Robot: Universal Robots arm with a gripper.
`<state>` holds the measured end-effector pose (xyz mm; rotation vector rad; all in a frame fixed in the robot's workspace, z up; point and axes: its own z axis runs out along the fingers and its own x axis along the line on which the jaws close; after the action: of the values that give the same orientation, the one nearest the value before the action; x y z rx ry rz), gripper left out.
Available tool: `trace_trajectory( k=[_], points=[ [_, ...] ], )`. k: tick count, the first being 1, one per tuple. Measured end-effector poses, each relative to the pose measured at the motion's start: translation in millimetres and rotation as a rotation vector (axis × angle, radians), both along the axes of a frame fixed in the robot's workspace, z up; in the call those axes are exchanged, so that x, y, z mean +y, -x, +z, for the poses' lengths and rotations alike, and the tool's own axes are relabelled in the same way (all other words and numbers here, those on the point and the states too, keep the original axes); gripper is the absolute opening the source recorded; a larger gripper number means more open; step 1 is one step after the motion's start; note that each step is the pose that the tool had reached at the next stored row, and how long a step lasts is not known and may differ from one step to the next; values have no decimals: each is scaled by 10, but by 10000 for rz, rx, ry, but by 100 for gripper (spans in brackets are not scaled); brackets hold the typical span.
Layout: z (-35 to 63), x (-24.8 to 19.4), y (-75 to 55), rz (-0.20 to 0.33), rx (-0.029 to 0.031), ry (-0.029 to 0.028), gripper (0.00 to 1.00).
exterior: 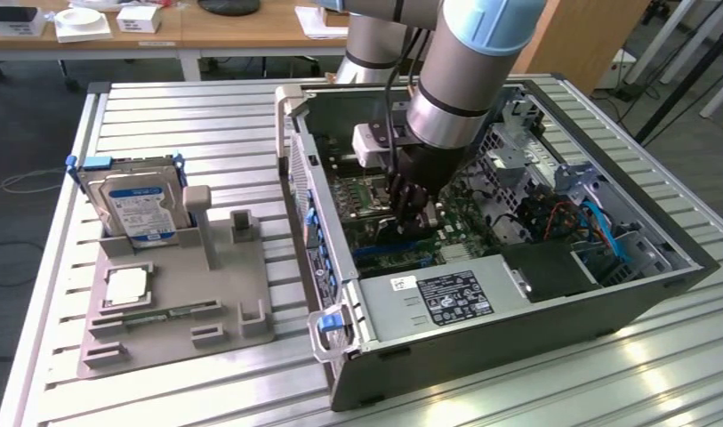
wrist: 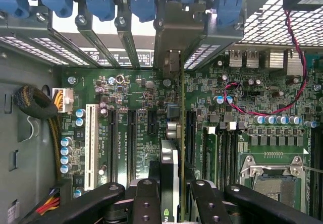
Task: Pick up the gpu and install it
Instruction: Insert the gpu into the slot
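One thin flat gpu (wrist: 170,158), clamped in black hand (wrist: 171,191)

The gpu (wrist: 169,168), a thin black-faced card on a dark board, stands on edge inside the open computer case (exterior: 516,351). It is clamped by the gripper (wrist: 169,196) over the expansion slots of the motherboard (wrist: 141,98). Whether it is seated cannot be told.
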<state>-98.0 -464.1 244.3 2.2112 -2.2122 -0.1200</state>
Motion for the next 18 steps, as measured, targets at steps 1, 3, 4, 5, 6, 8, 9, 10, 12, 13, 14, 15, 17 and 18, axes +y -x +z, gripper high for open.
trace_trajectory(
  k=[1,3,4,5,6,8,9,10,12,13,14,15,17,18],
  points=[
    [0,0,0,0,0,2,27],
    [-3,-1,0,1,1,2,27],
    [-5,0,0,1,1,2,27],
    [-8,0,0,1,0,1,27],
    [-10,0,0,1,0,0,27],
    [-11,0,0,0,0,0,27],
    [-13,0,-1,1,-1,-1,27],
    [-13,0,-1,0,-1,-1,27],
    [-13,0,-1,1,-1,0,27],
    [-13,0,-1,1,-1,-1,27],
    [-13,0,-1,1,-1,-1,27],
    [-13,-1,-1,1,-1,-1,27],
    [-13,-6,-1,1,-1,-2,27],
    [-13,-12,-2,2,-2,-3,27]
  ],
)
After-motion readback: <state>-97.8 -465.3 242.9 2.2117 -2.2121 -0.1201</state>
